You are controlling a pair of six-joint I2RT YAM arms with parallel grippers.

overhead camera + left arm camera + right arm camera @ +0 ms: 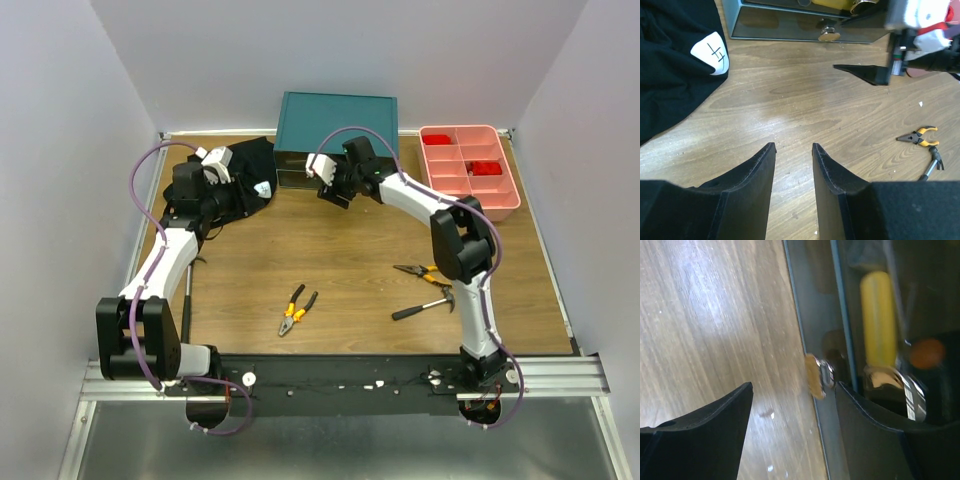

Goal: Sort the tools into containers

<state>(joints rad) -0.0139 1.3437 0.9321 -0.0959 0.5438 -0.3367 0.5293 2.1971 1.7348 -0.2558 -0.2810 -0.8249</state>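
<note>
- Fingers [730, 412] of the right gripper [792, 390] stand apart, one on each side of the brassy knob [815, 376] on the drawer front [812, 300] of the teal cabinet [335, 118]. We see no clamp on it.
- We find the right arm reaching forward and bending leftward over the table [300, 250], with its wrist close up against the cabinet's front.
- We see the left gripper [794, 150] with its fingers [757, 172] parted and only bare wood between them. Its arm reaches to the far left, beside the black cloth [250, 165].
- Behind the drawer front lies a yellow handle [879, 315], its long axis running along that front.
- Out on the table, one pair of pliers [297, 312] lies almost near-to-far, nose toward the arm bases. A second pair [420, 271] points its nose left.
- Just nearer than the second pair, the hammer [425, 307] lies slantwise, head to the right, by the right arm.
- At the far right sits the pink tray [508, 185], beside the cabinet.
</note>
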